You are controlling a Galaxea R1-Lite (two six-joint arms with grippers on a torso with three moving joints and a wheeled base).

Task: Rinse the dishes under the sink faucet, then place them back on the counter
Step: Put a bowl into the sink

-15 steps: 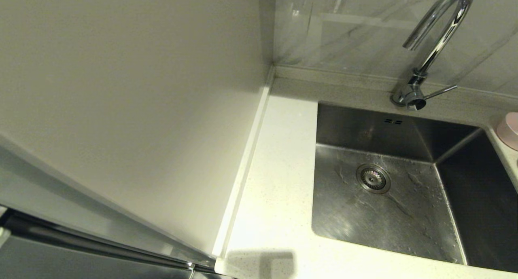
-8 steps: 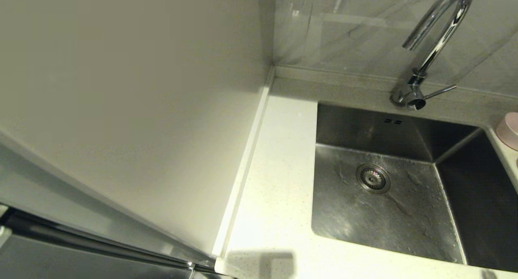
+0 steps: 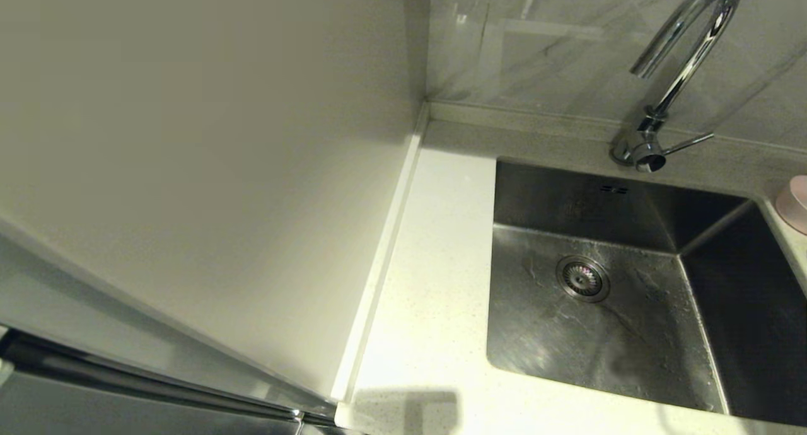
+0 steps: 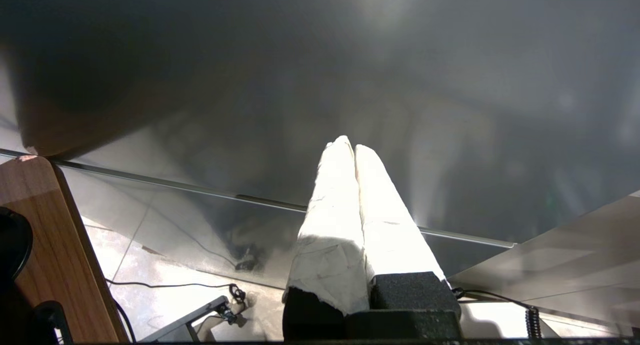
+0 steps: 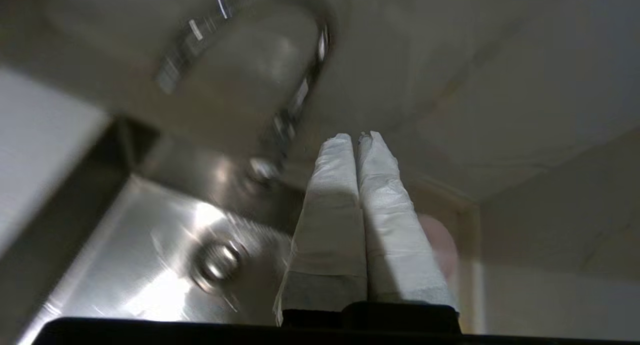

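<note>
A: What is lying around the sink [image 3: 605,334] just now?

B: The steel basin is sitting bare, with the round strainer drain [image 3: 582,278] near the middle of its floor and two small overflow slots [image 3: 613,188] on the back wall. The chrome gooseneck faucet [image 3: 678,75] is standing behind the back rim, its thin lever [image 3: 687,143] sticking out to the side.

A: And the dishes?

B: Only a pale pink bowl [image 3: 793,203] is showing, at the far right edge of the head view, resting on the counter's right strip beside the basin. In the right wrist view it is peeking out from behind the fingers as a pink shape [image 5: 442,245].

A: What is crowding the left side?

B: A plain cream wall panel [image 3: 189,157] is rising along the raised edge strip [image 3: 384,258] of the white speckled counter [image 3: 435,296].

A: Where are the grippers?

B: The right gripper [image 5: 356,137] is hanging above the sink, its white-wrapped fingers pressed together and holding nothing, pointing toward the faucet. The left gripper [image 4: 348,145] is parked low, away from the counter, fingers together too, facing a grey panel [image 4: 350,85] with tiled floor [image 4: 165,280] and a cable [image 4: 170,285] below.
</note>
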